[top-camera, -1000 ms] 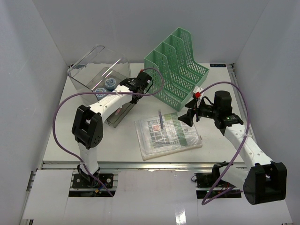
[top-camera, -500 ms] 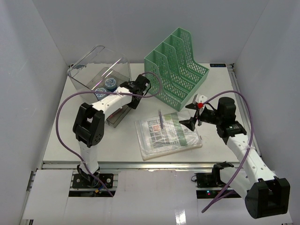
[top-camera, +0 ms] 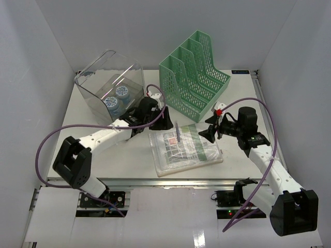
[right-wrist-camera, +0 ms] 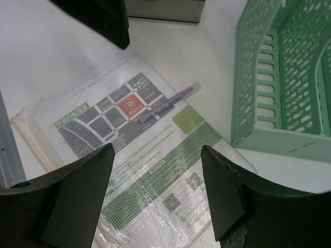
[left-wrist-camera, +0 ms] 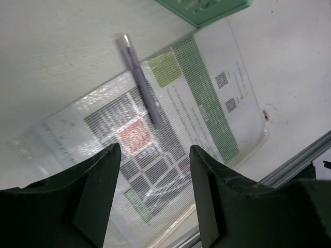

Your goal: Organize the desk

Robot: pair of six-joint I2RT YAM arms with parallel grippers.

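On the white desk (top-camera: 124, 155) lies a clear mesh document pouch (top-camera: 186, 147) with a printed sheet inside. A purple pen (top-camera: 178, 132) rests on the pouch's far part. My left gripper (top-camera: 163, 121) hovers open just left of the pen, nothing between its fingers. In the left wrist view, the pen (left-wrist-camera: 140, 80) and pouch (left-wrist-camera: 170, 139) lie below the open left gripper (left-wrist-camera: 153, 150). My right gripper (top-camera: 211, 129) stands open and empty over the pouch's right edge. In the right wrist view, the pen (right-wrist-camera: 168, 103) lies beyond the right gripper (right-wrist-camera: 156, 149).
A green mesh file organizer (top-camera: 199, 72) stands at the back, close behind the pouch. A clear plastic box (top-camera: 108, 85) holding blue-topped round containers (top-camera: 116, 98) sits at the back left. The metal rail (top-camera: 155, 182) runs along the desk's front edge.
My left arm has swung away from the clear box to the pouch, and its jaws have opened. My right gripper has stayed about where it was, its jaws slightly narrower.
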